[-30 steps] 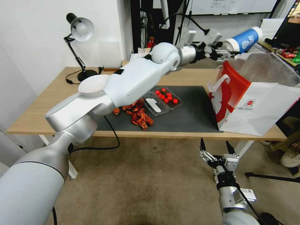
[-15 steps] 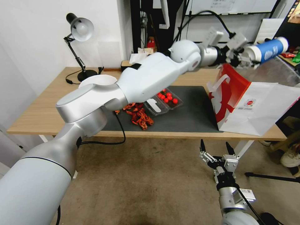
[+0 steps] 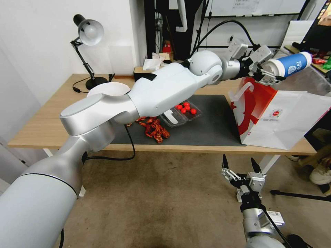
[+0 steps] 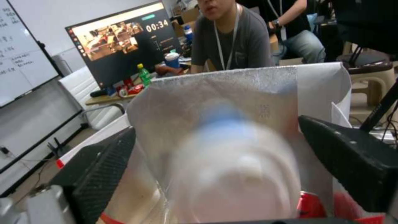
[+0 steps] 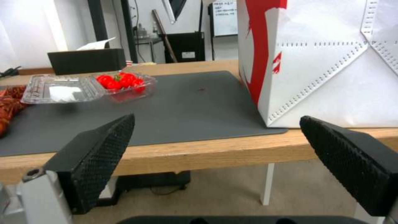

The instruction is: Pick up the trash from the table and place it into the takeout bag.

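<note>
Here the left gripper (image 3: 267, 70) is stretched far across the table (image 3: 48, 120) and is letting go of a blue-and-white paper cup (image 3: 289, 64), a smooth cylinder with a white rim band and a blue wall carrying a pale print. Its fingers are opening around the rim end of the cup, so the cup sticks out beyond the fingertips, away from the arm. The long axis of the cup lies almost level, slightly raised at the far end, which points to the robot's right and a little away from it. The cup is in the air just above the open mouth of the takeout bag (image 3: 286, 120), at the side with the red panel and the flat white handle (image 3: 241, 91). The bag is of stiff white paper with folded creases and a crinkled silvery lining (image 4: 232, 93), and it stands on the right end of the table, partly on the dark grey mat (image 3: 213, 124), which looks matte and smooth. In the left wrist view the cup (image 4: 232, 174) shows blurred between the two black ribbed pads (image 4: 108, 168), with the lining behind it. The right gripper (image 3: 241, 167) waits low in front of the table edge, its fingers spread wide apart and holding nothing.
</note>
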Available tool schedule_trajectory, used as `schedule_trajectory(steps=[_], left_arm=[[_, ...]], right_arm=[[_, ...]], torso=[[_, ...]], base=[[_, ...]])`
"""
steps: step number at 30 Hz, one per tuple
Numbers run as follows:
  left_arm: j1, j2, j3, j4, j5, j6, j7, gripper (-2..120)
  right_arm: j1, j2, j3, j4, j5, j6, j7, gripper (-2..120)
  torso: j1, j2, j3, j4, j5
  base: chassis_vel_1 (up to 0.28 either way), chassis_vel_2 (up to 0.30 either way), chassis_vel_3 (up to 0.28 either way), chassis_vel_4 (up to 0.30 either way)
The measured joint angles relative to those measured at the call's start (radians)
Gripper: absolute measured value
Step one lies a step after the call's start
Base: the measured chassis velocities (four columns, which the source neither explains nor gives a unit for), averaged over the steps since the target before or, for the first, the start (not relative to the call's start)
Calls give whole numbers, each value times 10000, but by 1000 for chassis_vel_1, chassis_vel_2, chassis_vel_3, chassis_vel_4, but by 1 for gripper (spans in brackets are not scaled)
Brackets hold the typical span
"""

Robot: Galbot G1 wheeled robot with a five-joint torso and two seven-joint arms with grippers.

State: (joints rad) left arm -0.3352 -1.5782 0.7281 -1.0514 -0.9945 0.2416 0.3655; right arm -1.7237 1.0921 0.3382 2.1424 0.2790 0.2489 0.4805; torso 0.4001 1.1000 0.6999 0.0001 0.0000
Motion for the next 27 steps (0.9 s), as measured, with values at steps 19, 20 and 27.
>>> schedule_trajectory(steps=[19, 20, 27], left_arm=[[821, 1182, -1179, -1132, -83, -139, -778, 100], [986, 1513, -1352, -1459, -105, -145, -916, 100], [2435, 3525, -2160, -3665, 53, -297, -1534, 100]], right_arm=[[58, 10, -51, -22, 5, -24, -14, 100], [63, 7, -58, -30, 10, -25, -15, 100], [105, -42, -124, -29, 22, -48, -19, 100]], torso=[[0, 0, 0, -1, -2], [-1, 0, 0, -2, -2], [0, 0, 0, 1, -7]], base=[[0, 0, 0, 0], [0, 0, 0, 0], [0, 0, 0, 0]])
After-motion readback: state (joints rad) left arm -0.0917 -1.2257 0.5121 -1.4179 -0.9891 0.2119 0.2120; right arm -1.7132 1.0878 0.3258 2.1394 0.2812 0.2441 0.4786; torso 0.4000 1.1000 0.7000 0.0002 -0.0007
